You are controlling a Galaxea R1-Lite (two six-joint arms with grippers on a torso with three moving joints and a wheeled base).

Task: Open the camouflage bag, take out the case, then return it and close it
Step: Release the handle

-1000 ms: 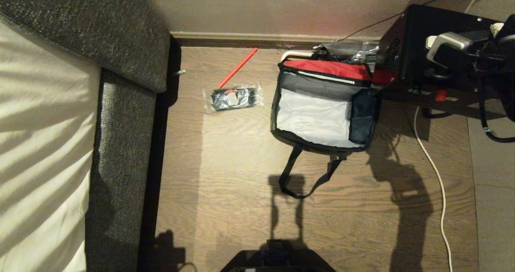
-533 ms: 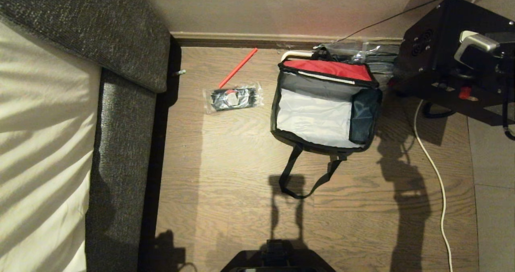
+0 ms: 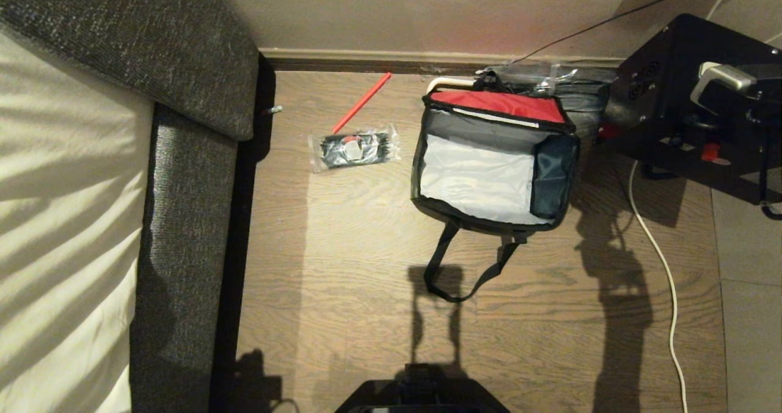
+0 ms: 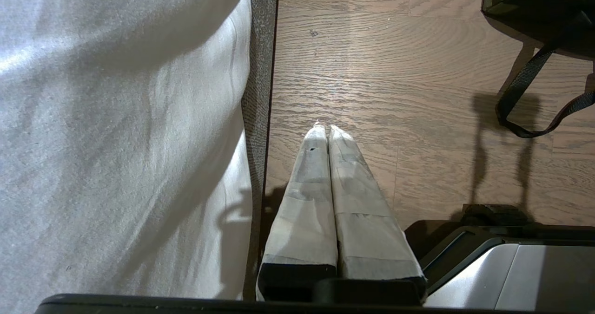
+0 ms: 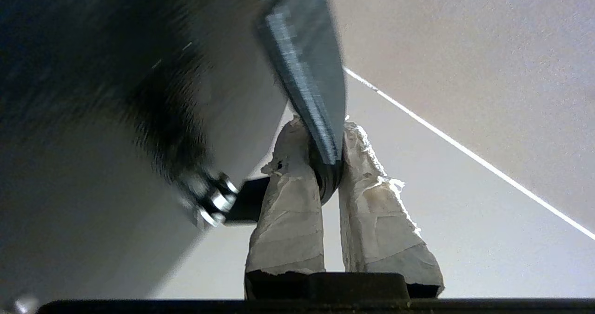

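Camouflage soft fabric bag [image 3: 495, 168] sits open on floor beside raised right gripper [image 5: 327, 133], clamped on flat black hard case's [image 3: 690, 95] strap handle; thin pinch, swinging case could slip; left gripper [image 4: 324, 130] closed, parked.

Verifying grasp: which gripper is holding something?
The right gripper, shut on the handle of the case. The left gripper is shut on nothing, above the floor.

Right hand [image 5: 325, 151] raised at the far right, fingers clamped on something thin; left hand [image 4: 324, 130] parked low, fingers together.
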